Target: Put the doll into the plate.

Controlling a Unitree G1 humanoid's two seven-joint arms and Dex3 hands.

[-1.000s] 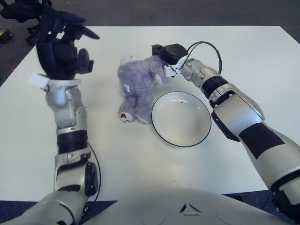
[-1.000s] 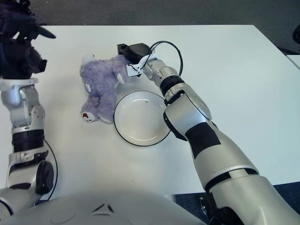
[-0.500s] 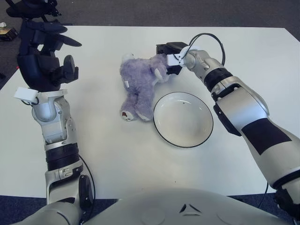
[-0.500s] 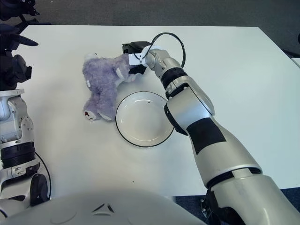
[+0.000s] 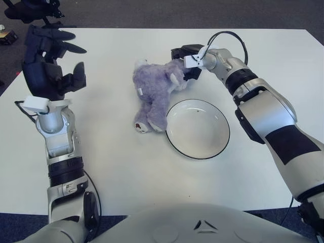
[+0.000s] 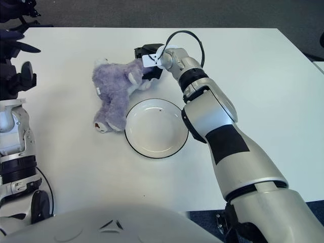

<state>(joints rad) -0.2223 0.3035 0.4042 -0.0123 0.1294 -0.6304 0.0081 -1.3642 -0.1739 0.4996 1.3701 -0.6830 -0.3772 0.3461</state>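
A purple plush doll (image 5: 154,93) lies on the white table (image 5: 283,55), its feet toward me, just left of the white plate with a dark rim (image 5: 197,128). My right hand (image 5: 186,62) is at the doll's upper right end, its dark fingers closed on the plush there. The doll's lower legs touch or nearly touch the plate's left rim. My left hand (image 5: 50,61) is raised over the table's left side, fingers spread, holding nothing.
A black cable (image 5: 228,38) loops above my right wrist. The table's far edge runs along the top, with dark floor (image 5: 177,12) beyond. My own torso fills the bottom of the view.
The doll and my right hand have shifted slightly to the right, toward the plate. My left hand moved out to the left and its fingers stay spread.
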